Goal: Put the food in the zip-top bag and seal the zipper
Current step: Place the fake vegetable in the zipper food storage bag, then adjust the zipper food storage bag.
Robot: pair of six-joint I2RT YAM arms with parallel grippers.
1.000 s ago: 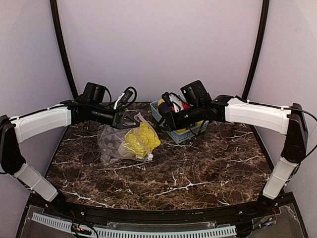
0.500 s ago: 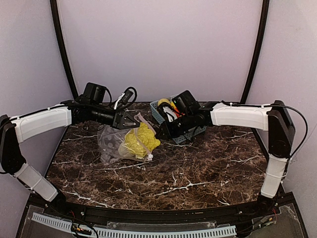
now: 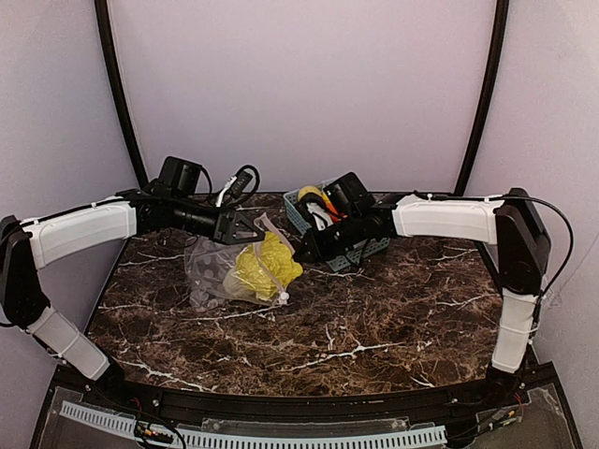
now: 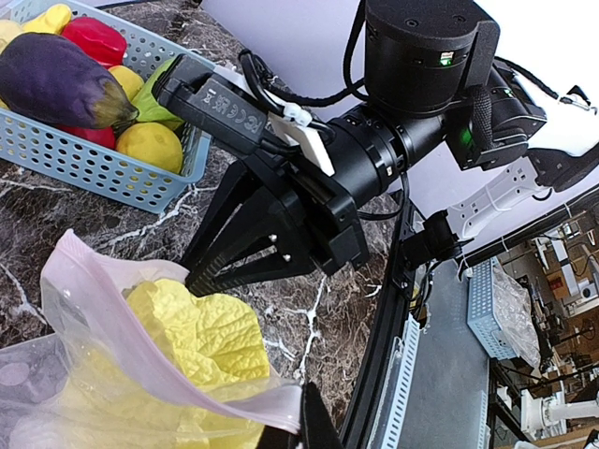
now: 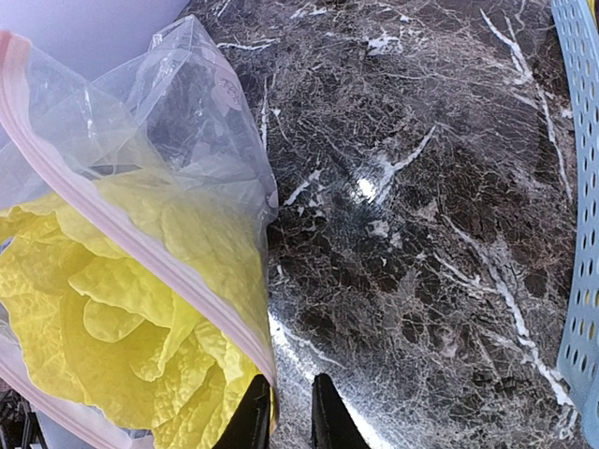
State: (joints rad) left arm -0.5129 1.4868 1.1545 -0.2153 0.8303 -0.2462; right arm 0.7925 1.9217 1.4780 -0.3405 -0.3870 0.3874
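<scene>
**Spotter:** Your right arm has swung left, off the blue basket [image 4: 84, 164], since a second ago. The right gripper [image 3: 301, 253] now sits at the right end of the zip-top bag [image 3: 211, 271], at its mouth, with the jaws drawn in from wide. Your left arm hasn't shifted.

**Operator:** Take me through it, near to far.

**Spotter:** The bag lies left of centre on the marble table [image 3: 374, 318]. The yellow cabbage [image 3: 262, 267] is already inside and bulges toward the mouth on the right. The zipper [image 5: 187, 297] is unsealed, and its pink strip runs right up to your right fingertips. Those jaws are almost together, with only a thin gap showing. I can't tell whether they have pinched the lip or sit just beside it. Just behind, your left gripper [image 3: 251, 227] is clenched on the bag's far lip and holds it up off the table. Farthest back, the basket has the eggplant [image 4: 56, 84], a red piece [image 4: 94, 39] and a yellow fruit [image 4: 150, 145] waiting in it.

**Operator:** So which step am I on?

**Spotter:** Loading, I'd say, with one piece in and most of the food not yet bagged. You look to be taking a second hold on the mouth. Next, make sure the right jaws really have the near lip, then draw it gently to the right to widen the opening. The film is floppy and the cabbage sits right at the mouth, so a hard tug could tip it out. Sealing waits until the basket's pieces are in the bag.
</scene>
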